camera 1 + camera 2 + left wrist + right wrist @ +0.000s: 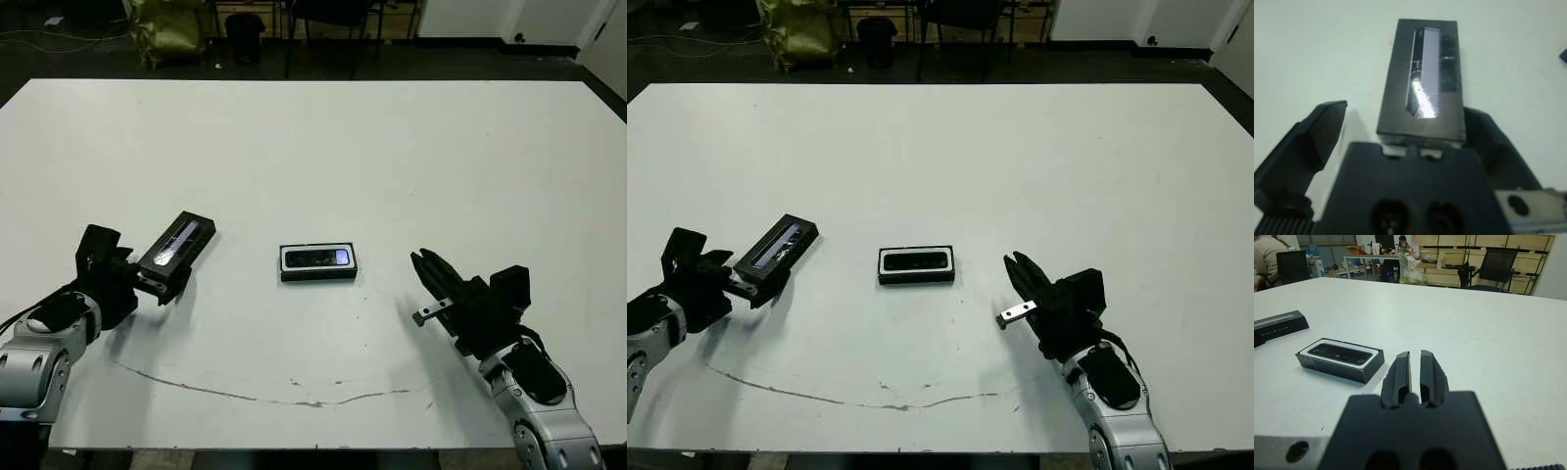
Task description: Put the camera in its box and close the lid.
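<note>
The camera [318, 258] lies flat inside the box [318, 275], a black tray with a white lining at the table's middle; its bluish patch faces my right side. The lid [178, 245], black with a pale strip, lies tilted at the left between the fingers of my left gripper [1405, 108]. That gripper is open: one finger [1488, 142] is against the lid's edge, while the other finger [1317, 132] stands apart from it. My right gripper [423, 258] is shut on nothing, a short way right of the box and pointing past its far side.
A thin dark scratch [245, 395] runs across the table near its front edge. Chairs and a yellow bag [171, 29] stand beyond the far edge. A seated person [1266, 254] shows far off in the right wrist view.
</note>
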Controlling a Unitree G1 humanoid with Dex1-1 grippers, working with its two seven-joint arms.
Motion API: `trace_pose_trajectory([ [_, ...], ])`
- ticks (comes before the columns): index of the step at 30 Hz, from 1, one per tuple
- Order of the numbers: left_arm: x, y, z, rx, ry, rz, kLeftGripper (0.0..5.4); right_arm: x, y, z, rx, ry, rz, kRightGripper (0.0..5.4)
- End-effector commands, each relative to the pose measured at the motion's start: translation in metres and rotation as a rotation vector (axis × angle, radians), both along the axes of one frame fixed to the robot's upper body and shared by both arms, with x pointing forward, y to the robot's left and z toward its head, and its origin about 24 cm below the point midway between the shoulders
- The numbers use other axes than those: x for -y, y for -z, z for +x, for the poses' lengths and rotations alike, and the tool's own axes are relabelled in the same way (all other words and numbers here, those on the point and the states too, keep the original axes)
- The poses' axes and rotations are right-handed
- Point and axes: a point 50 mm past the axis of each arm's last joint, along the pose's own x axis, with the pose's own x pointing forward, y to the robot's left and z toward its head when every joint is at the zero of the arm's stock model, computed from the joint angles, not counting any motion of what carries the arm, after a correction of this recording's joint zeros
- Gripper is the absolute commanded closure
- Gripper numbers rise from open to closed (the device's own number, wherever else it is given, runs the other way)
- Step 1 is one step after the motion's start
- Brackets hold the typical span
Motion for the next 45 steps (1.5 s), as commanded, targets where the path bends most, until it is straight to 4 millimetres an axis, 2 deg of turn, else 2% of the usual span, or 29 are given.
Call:
trace_pose_trajectory([
  [1,-0.003,0.01,-0.004,-0.051,-0.014,-0.018,0.01,0.005,0.003,-0.001,-0.022,0.008,-0.022,5.4],
  [28,-0.014,0.022,-0.003,-0.101,0.058,0.0,0.01,0.006,0.005,-0.003,-0.019,0.01,-0.019,5.4],
  [39,-0.012,0.028,-0.006,-0.102,-0.021,-0.019,0.01,0.007,0.006,-0.004,-0.029,0.007,-0.011,5.4],
  [41,-0.012,0.029,-0.007,-0.109,-0.035,-0.013,0.23,0.007,0.005,-0.004,-0.028,0.008,-0.014,5.4],
  [45,-0.01,0.031,-0.009,-0.123,-0.054,-0.019,1.11,0.008,0.006,-0.004,-0.024,0.004,-0.005,5.4],
])
